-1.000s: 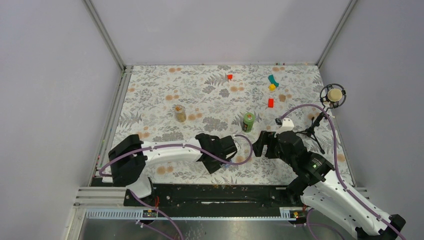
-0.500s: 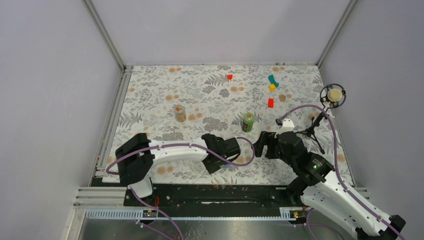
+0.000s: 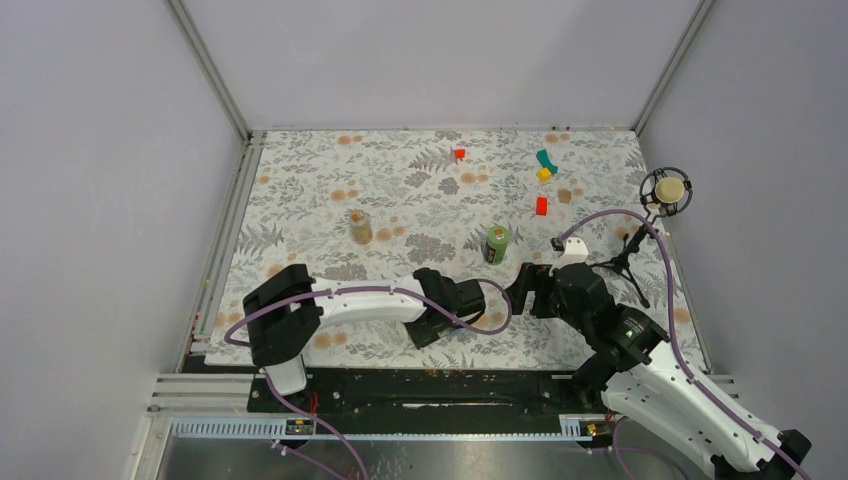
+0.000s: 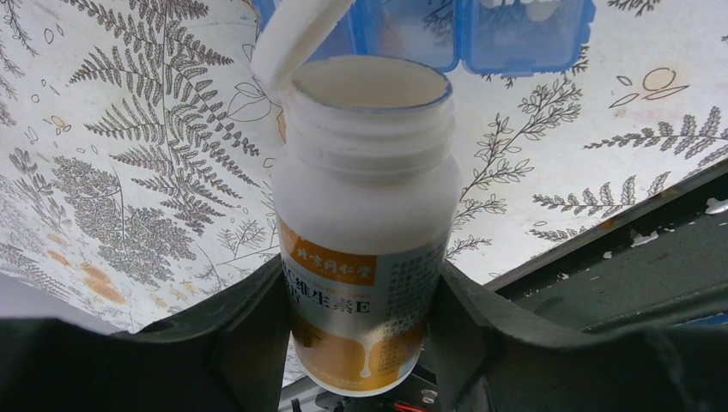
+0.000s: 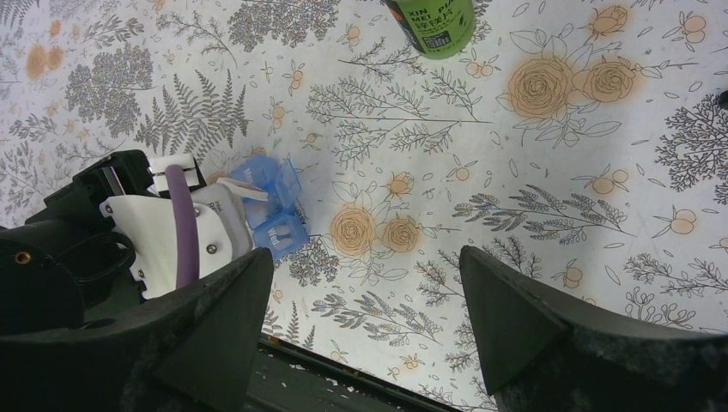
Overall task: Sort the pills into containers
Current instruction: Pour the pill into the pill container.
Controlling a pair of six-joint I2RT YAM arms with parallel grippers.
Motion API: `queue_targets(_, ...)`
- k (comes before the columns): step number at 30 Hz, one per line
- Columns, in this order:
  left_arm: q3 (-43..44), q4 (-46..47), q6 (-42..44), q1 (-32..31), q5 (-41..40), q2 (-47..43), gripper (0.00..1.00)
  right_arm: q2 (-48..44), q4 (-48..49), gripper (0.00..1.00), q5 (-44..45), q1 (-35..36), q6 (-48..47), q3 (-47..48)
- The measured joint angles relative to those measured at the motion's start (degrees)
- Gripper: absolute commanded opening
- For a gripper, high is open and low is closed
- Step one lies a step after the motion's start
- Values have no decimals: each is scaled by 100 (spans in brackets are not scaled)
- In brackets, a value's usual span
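Observation:
In the left wrist view my left gripper (image 4: 356, 287) is shut on a white pill bottle (image 4: 365, 163) with an orange label. Its flip lid (image 4: 296, 39) hangs open. The bottle's mouth points at the blue translucent pill box, the containers (image 4: 515, 39), just beyond it. Pale pills (image 4: 524, 9) show in one compartment at the frame's top edge. In the right wrist view the containers (image 5: 275, 210) lie beside the left gripper's white housing (image 5: 185, 227). My right gripper (image 5: 365, 257) hovers open over bare cloth, nothing between its fingers. From above, the left gripper (image 3: 465, 298) and right gripper (image 3: 520, 290) sit close together.
A green bottle (image 3: 497, 243) stands just beyond the two grippers. An amber jar (image 3: 360, 228) is further left. Red blocks (image 3: 541, 206) (image 3: 459, 154) and teal and yellow pieces (image 3: 545, 165) lie at the back. A small stand with a round head (image 3: 667, 190) sits at the right edge.
My left arm has shifted slightly to the right, but its gripper with the white bottle has barely moved. The right gripper has barely moved.

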Motion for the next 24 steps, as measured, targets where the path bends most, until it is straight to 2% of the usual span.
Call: queue_targets(24, 640, -555, -28, -90, -339, 494, 0, -15, -129, 88, 96, -4, -76, -81)
